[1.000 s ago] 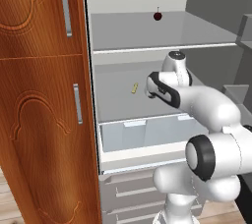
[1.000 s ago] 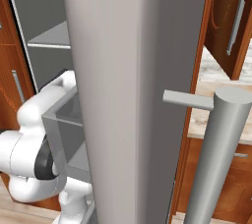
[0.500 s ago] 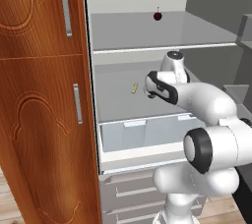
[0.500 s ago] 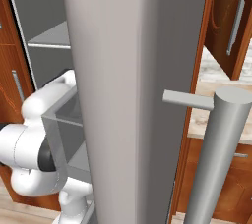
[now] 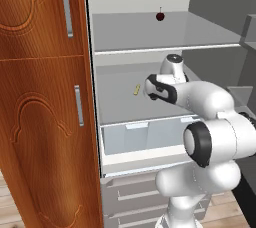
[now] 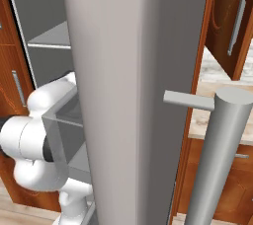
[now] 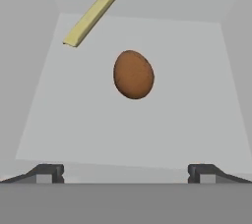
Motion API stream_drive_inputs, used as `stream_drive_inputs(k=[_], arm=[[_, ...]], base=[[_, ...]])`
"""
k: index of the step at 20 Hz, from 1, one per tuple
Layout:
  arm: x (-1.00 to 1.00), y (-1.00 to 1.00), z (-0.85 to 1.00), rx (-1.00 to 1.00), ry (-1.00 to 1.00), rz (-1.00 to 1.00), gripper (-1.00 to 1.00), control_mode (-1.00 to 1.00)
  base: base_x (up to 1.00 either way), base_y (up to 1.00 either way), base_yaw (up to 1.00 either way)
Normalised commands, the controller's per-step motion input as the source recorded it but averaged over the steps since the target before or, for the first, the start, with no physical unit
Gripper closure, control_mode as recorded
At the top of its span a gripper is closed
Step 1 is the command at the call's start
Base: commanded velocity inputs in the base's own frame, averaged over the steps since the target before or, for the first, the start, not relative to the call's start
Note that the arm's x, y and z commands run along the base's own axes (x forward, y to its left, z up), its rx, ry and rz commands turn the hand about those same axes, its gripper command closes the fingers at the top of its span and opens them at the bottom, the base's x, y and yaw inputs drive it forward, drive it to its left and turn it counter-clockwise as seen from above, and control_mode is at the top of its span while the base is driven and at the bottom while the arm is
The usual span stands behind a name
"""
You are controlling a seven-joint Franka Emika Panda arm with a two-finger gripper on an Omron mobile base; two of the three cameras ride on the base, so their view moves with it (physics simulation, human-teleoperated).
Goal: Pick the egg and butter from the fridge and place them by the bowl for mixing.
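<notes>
The fridge (image 5: 150, 42) is standing open across the centre and right of the left base view, beside a carved wooden cabinet (image 5: 42, 97) filling the left. The white arm (image 5: 200, 102) is reaching onto the middle shelf (image 5: 120, 99). In the hand view the fingers (image 7: 126, 171) are sitting spread wide at the bottom corners, grasping nothing. The egg (image 7: 133, 74) is lying at centre frame, apart from them, and the butter (image 7: 89, 19) is lying slanted at upper left. A dark red fruit (image 5: 160, 16) is resting on the top shelf.
</notes>
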Motion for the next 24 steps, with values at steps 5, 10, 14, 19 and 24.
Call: stream_drive_inputs(k=[5, 10, 14, 19, 24], arm=[[0.24, 0.0, -0.03, 0.0, 0.0, 0.0, -1.0, -1.0], [0.14, 0.0, -0.01, 0.0, 0.0, 0.0, -1.0, -1.0], [0.14, 0.0, -0.07, 0.0, 0.0, 0.0, -1.0, -1.0], [0.19, 0.0, -0.08, 0.0, 0.0, 0.0, -1.0, -1.0], [0.21, 0.0, -0.1, 0.0, 0.0, 0.0, -1.0, -1.0]], base=[[0.0, 0.0, 0.0], [0.0, 0.0, 0.0], [0.0, 0.0, 0.0], [0.0, 0.0, 0.0], [0.0, 0.0, 0.0]])
